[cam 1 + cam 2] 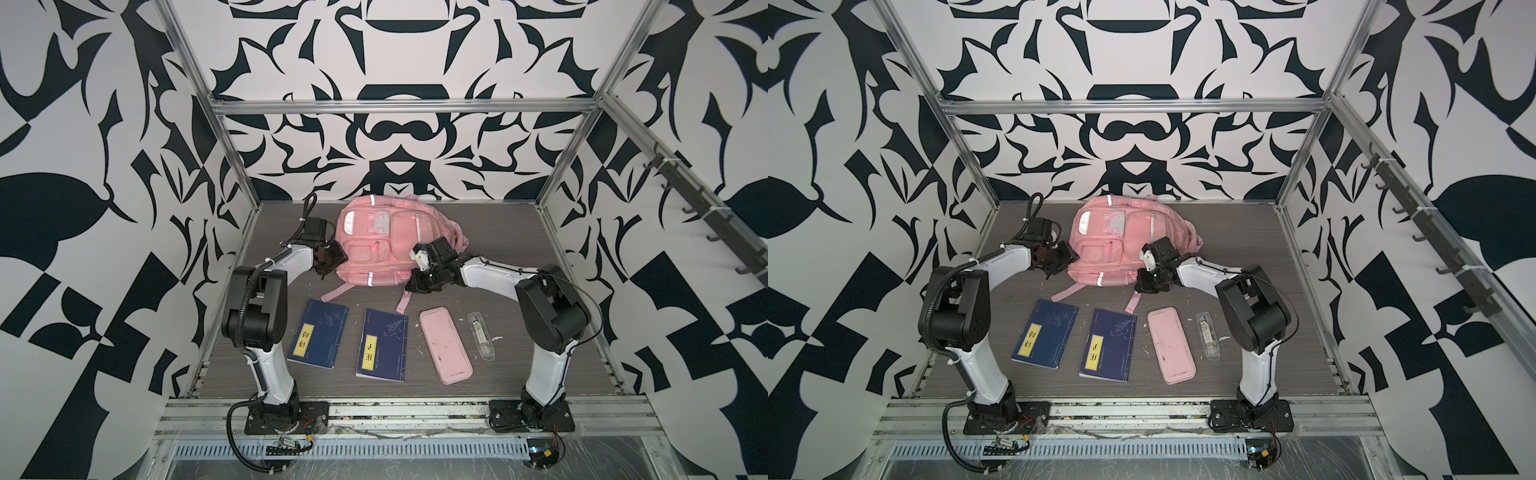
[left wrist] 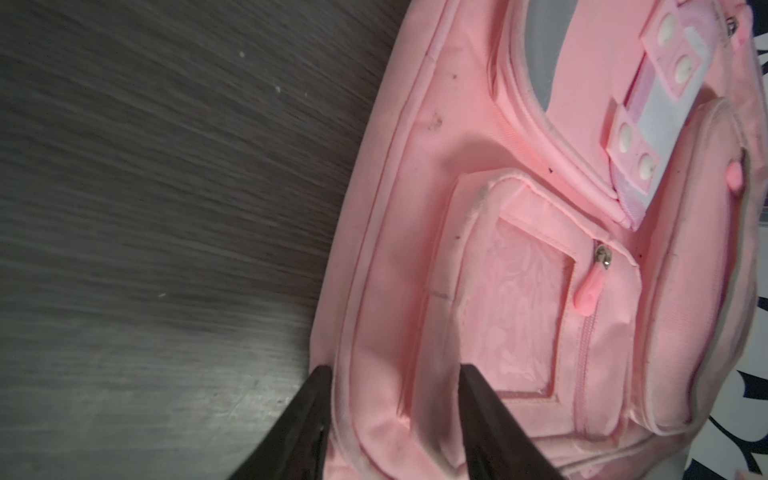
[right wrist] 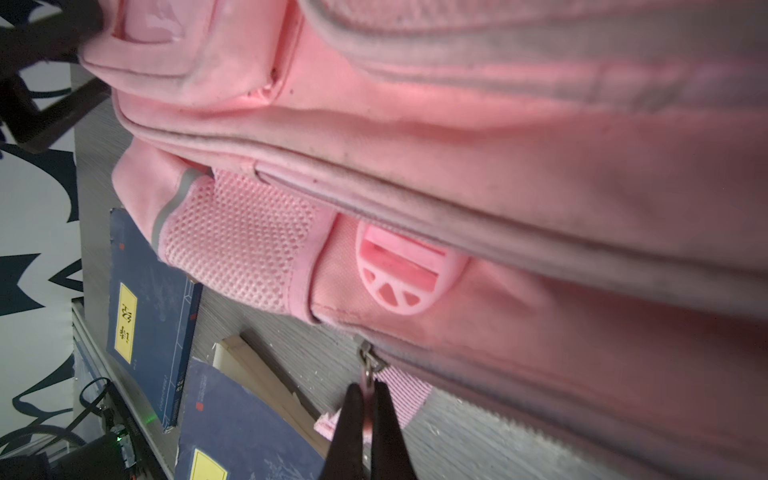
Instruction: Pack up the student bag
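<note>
Right fingers (image 3: pixel 353 419) pinch the student bag's (image 1: pixel 374 245) zipper pull (image 3: pixel 367 384); left fingers (image 2: pixel 482 411) stand apart.

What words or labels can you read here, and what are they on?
"诗经": yellow label on the left blue book, upside down in both top views.
"庄子": yellow label on the right blue book, also upside down.
Small print on both covers: too small to read.
Label inside the clear packet: blurred, unreadable.
On the student bag: no writing seen.
</note>
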Controlling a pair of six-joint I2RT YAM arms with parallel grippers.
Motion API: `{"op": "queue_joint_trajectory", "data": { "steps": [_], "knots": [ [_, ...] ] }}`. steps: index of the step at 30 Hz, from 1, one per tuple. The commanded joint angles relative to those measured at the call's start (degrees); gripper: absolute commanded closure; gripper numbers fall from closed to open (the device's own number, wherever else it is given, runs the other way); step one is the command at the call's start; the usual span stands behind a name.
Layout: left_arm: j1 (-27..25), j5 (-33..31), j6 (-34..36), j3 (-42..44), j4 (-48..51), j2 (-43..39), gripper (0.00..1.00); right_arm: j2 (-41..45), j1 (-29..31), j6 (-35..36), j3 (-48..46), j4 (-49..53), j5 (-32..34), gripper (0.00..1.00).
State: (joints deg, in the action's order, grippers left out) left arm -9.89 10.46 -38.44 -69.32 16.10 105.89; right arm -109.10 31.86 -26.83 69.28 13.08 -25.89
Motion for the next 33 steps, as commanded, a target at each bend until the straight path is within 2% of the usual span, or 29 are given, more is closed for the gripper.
{"op": "queue_joint_trajectory", "data": {
  "steps": [1, 5, 7, 9, 14, 19, 27, 33],
  "knots": [
    [-0.52, 5.42, -1.89, -0.18, -1.86, 0.88, 0.55, -1.78, 2.28, 0.91, 3.91, 1.22, -0.65, 1.0],
    [-0.82, 6.18, -3.27, 1.61, -3.3, 0.6, 0.61, -4.3, 3.86, 0.64, 7.44, 1.68, -0.65, 1.0],
    [-0.7, 5.79, -3.31, 2.46, -3.23, -0.07, 0.6, -4.56, 4.0, 0.51, 8.28, 1.81, -0.37, 1.0],
    [-0.18, 4.84, -2.99, 3.11, -2.63, -1.26, 0.55, -3.24, 3.92, 0.59, 7.88, 1.77, 0.57, 0.98],
    [-0.04, 2.83, -1.75, 3.84, -0.86, -5.57, 0.45, 2.17, 3.74, 2.19, 5.46, 5.14, 4.45, 0.65],
    [-0.5, 3.23, -1.29, 5.39, 0.88, -11.2, 0.4, 11.6, 4.24, 0.79, -1.25, 5.57, 7.52, 0.57],
    [-7.56, 3.61, 2.06, 10.42, 6.97, -19.81, 0.29, 24.92, 9.78, -6.62, -14.23, 1.29, 8.66, 0.48],
    [-13.94, 4.33, 2.58, 19.85, 9.76, -26.14, 0.25, 27.44, 16.66, -13.92, -21.08, -1.45, 10.43, 0.43]
  ]
}}
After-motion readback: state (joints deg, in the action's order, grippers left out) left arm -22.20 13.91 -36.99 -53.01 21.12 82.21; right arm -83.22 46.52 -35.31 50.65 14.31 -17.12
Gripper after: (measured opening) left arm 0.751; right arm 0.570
